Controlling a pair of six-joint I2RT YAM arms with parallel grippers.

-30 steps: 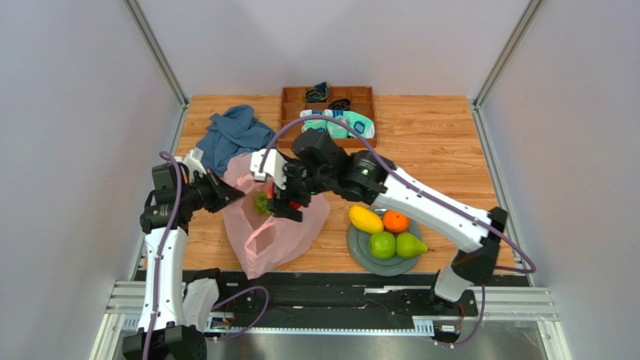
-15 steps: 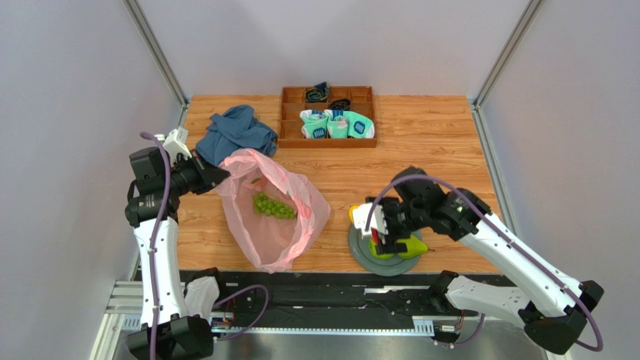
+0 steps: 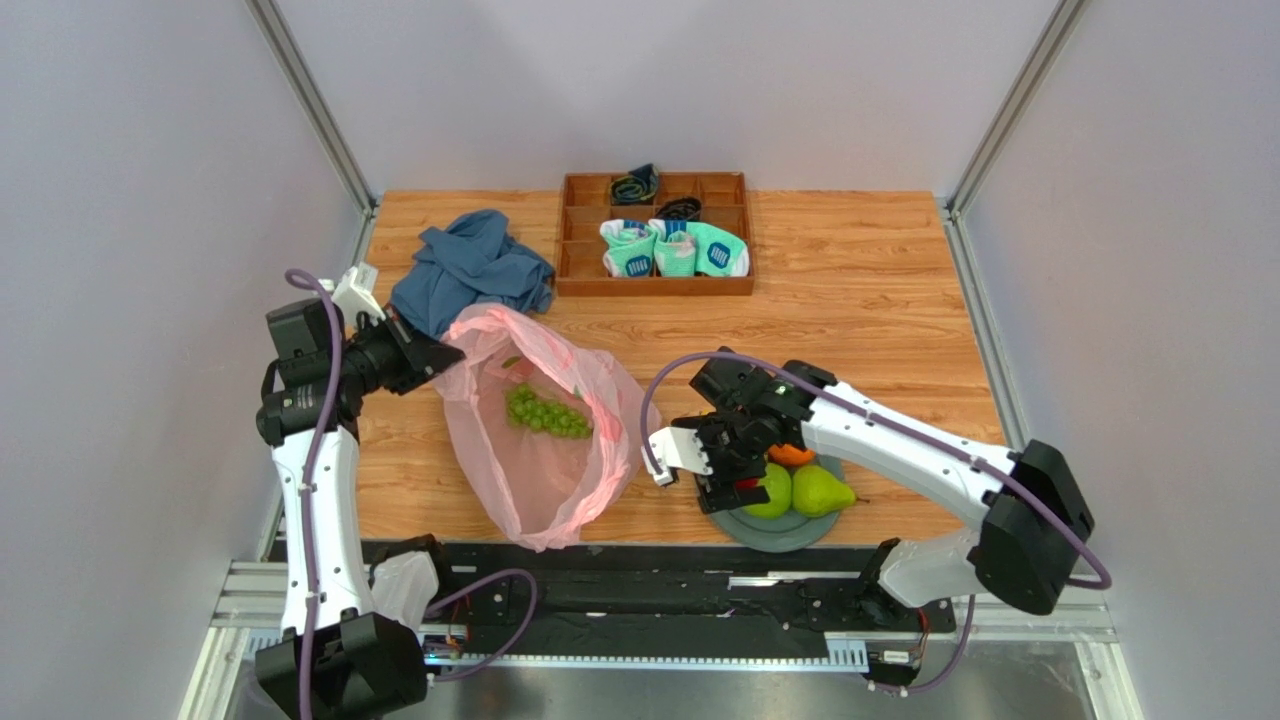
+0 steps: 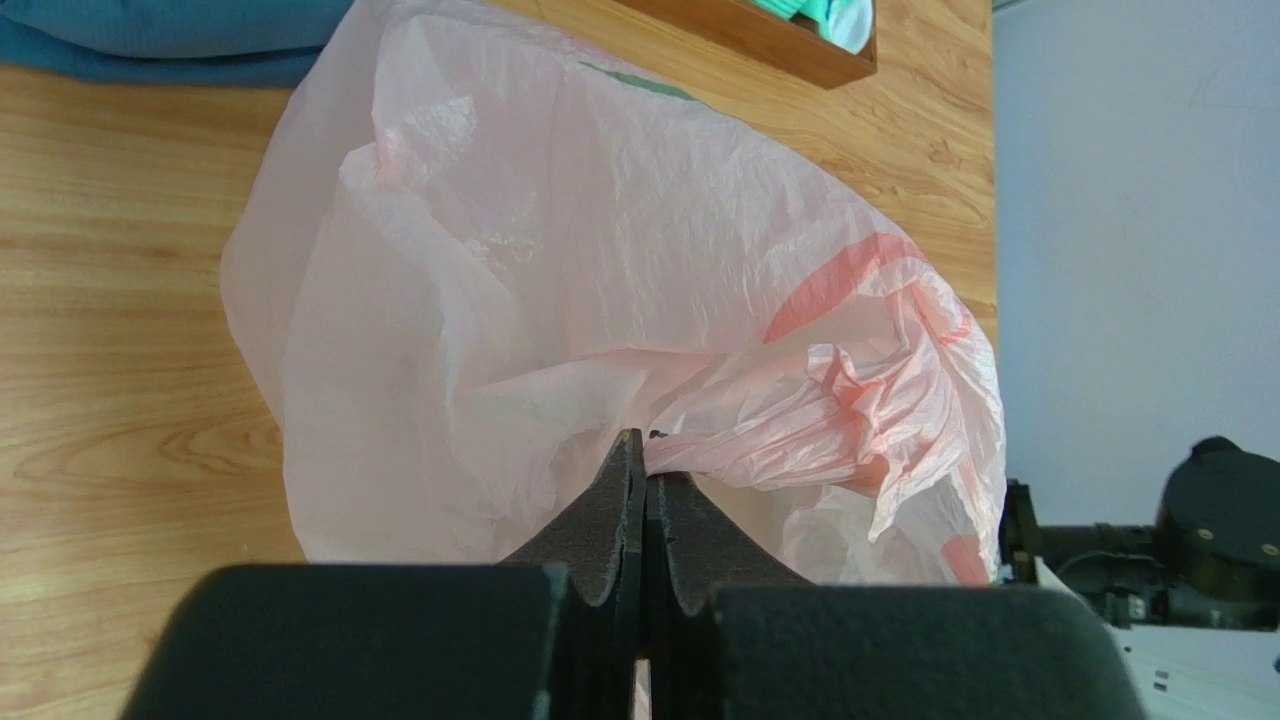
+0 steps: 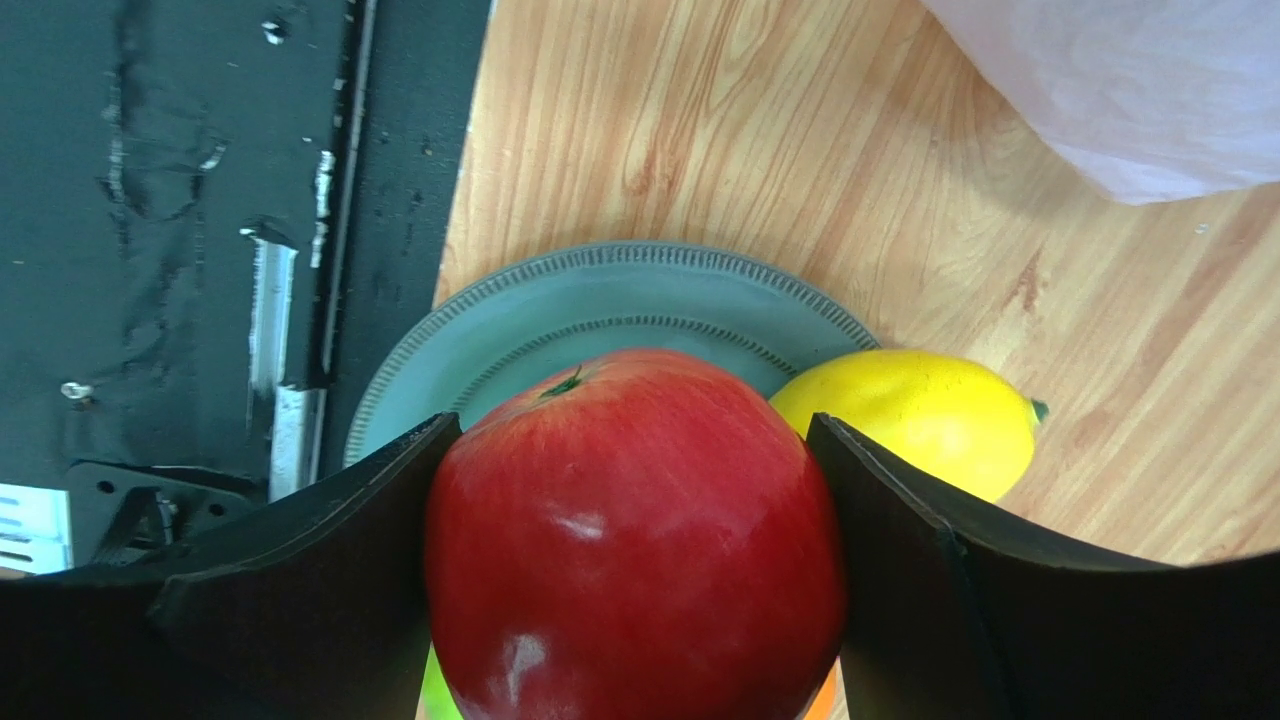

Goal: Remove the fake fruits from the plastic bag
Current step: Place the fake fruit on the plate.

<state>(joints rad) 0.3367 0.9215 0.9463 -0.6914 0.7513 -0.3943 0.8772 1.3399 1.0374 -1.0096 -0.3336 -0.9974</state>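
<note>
While the left pincer (image 3: 428,360) has kept its place at the plastic bag (image 3: 541,488), the overhead view records one change. The right pincer (image 3: 729,477), which a second ago was inside the bag's mouth, now sits over the near-left rim of the grey plate (image 3: 804,533), with a sliver of red apple (image 3: 744,483) between its fingers. Just beyond it on the plate lie the green apple (image 3: 772,491), pear (image 3: 821,489) and orange (image 3: 790,453); the lemon is masked by the arm. The green grapes (image 3: 549,414) remain in the bag, well to the right pincer's left. By my judgement, one fruit is left to fetch once the apple is set down.

Left wrist view: the left pincer (image 4: 646,483) is pressed together, pinching a gathered fold of the plastic bag (image 4: 496,300), which billows ahead of the tips. The grapes are not discernible through the film here.

Right wrist view: the right pincer (image 5: 639,518) is spread wide yet clamped on the red apple (image 5: 639,525), which fills the gap. The grey plate (image 5: 526,323) lies directly ahead of the tips, the lemon (image 5: 909,420) ahead and to one side, and a bag corner (image 5: 1127,90) further off. Whether the apple touches the plate cannot be determined. Slivers of green and orange at the lower edge are cut off.
</note>
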